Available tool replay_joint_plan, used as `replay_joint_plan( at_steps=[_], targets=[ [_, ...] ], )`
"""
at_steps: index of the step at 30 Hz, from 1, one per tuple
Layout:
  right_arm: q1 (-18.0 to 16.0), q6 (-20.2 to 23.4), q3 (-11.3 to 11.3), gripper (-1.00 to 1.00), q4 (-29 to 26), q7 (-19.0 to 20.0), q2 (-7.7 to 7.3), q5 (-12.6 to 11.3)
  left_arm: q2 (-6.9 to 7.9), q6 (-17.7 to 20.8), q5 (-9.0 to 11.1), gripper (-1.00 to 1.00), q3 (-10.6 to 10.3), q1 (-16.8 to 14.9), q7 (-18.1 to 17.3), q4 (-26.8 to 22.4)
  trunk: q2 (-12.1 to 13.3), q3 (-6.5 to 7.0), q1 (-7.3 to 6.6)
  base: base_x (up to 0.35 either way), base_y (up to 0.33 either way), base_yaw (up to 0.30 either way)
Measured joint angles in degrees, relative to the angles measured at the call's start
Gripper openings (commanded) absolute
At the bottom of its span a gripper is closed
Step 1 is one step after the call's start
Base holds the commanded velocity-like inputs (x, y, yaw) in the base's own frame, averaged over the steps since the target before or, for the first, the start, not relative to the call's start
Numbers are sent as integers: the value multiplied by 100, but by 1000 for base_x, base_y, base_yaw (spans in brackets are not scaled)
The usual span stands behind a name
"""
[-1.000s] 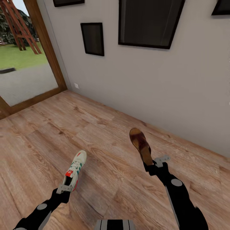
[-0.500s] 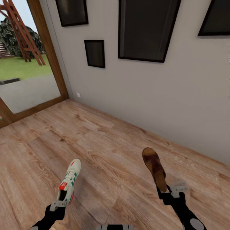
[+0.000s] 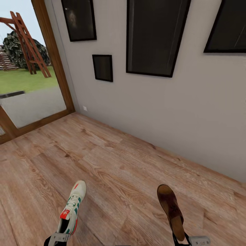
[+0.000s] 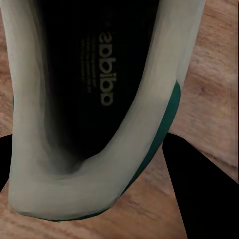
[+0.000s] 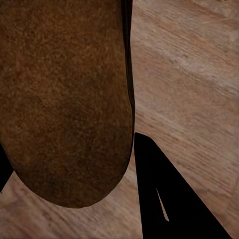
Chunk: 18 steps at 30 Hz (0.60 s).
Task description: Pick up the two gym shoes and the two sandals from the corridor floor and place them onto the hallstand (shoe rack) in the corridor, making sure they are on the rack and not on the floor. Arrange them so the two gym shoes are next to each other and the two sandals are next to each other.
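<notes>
Two shoes are held up over the corridor floor [image 3: 112, 164], one per arm, toes pointing away from the robot. At far left a glass door with a wooden frame [image 3: 56, 58] shows grass and a red ladder-like structure outside. Left gripper [image 3: 58, 238] sits at the bottom edge of the head view, jaws pinching the heel of the gym shoe [image 3: 72, 206]; white upper, green stripes, red-orange tongue label visible. In the left wrist view the gym shoe [image 4: 89, 114] fills most of the frame, dark insole with printed lettering, dark fingers [image 4: 199, 184] either side of the heel. Grey wall [image 3: 164, 112] behind carries four dark framed pictures [image 3: 155, 36]. Right gripper [image 3: 186, 240] is mostly cut off by the frame edge, jaws pinching the heel end of the brown sandal [image 3: 170, 210]. Right wrist view shows the sandal [image 5: 64, 99] close up with a dark finger [image 5: 164, 199] beside it, floor planks beyond.
</notes>
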Motion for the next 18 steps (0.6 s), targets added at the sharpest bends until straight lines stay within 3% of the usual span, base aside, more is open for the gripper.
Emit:
replay_joint_plan(
  at_steps=[12, 18],
  targets=[
    [0, -8, -17, -100, 129, -13, 4, -3, -6, -5, -1, -100, 0, 1, -1, 1, 481, 323, -264, 0, 0, -7],
    [0, 0, -22, -100, 129, -19, 4, -6, -10, -4, -1, -100, 0, 1, -1, 1, 722, 471, -395, 0, 0, -211]
  ],
)
